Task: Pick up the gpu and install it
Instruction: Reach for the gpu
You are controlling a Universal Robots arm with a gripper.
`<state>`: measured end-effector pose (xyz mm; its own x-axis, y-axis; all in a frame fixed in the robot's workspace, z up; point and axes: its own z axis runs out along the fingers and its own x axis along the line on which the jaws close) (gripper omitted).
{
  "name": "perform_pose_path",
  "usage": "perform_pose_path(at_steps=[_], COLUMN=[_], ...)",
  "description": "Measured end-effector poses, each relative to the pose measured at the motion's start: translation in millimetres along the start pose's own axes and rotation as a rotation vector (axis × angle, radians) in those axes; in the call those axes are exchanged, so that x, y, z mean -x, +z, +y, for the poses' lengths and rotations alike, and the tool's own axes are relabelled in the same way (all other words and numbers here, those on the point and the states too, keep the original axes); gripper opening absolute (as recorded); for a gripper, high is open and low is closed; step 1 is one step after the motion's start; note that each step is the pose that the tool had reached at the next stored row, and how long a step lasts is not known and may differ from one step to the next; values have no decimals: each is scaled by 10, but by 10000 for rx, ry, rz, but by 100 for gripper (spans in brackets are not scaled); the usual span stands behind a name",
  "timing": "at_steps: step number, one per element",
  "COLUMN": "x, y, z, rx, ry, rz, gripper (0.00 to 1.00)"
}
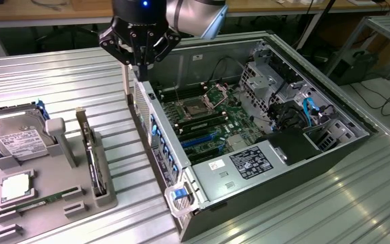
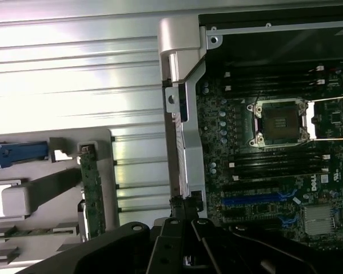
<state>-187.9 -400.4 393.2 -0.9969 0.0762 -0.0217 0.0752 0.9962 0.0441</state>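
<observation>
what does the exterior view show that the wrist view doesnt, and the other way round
Exterior view's extras: more of the hard drive and processor chip on the grey holder, blue cables inside the case, and the arm. Wrist view's extras: a white logo printed on the board. Shared: the gpu standing in the holder, the processor socket, blue slots, and the shut gripper above the case.

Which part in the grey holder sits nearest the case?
The gpu, standing on edge along the side of the holder toward the case; hard drive, CPU and RAM stick sit farther off.
</observation>
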Motion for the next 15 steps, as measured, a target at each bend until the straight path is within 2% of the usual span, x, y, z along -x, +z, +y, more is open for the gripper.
perform_pose_path(at_steps=[15], x=[-88], y=[-1], z=[-10], rx=[-2], ry=[0], rz=[18], gripper=[11])
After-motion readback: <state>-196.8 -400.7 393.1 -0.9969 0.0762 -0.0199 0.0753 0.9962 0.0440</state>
